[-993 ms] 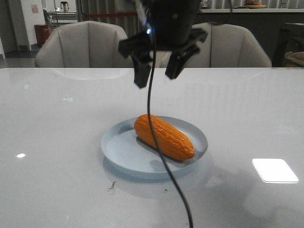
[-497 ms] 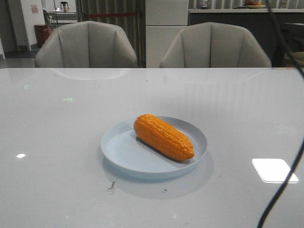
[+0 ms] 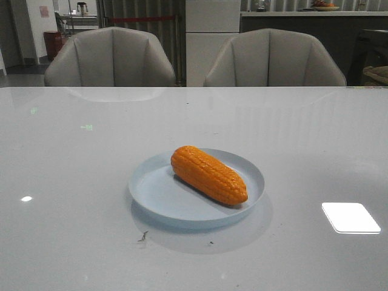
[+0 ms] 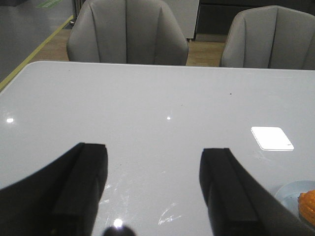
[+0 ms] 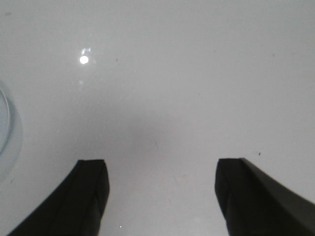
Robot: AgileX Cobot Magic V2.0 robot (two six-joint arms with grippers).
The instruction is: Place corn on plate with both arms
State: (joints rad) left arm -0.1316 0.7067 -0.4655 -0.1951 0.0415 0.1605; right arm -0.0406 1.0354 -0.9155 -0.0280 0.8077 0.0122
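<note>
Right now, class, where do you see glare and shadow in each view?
Front view: a bright rectangular reflection on the table, soft shadow beneath the plate. Left wrist view: the same rectangular glare plus small light spots. Right wrist view: one bright spot, faint shadow between the open jaws.

dim, soft | glare patch on table (image 3: pixel 350 217) | mild grain

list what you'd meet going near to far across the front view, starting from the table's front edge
bright window reflection on the table → plate holding the corn → far table edge → two grey chairs → back wall counter
</note>
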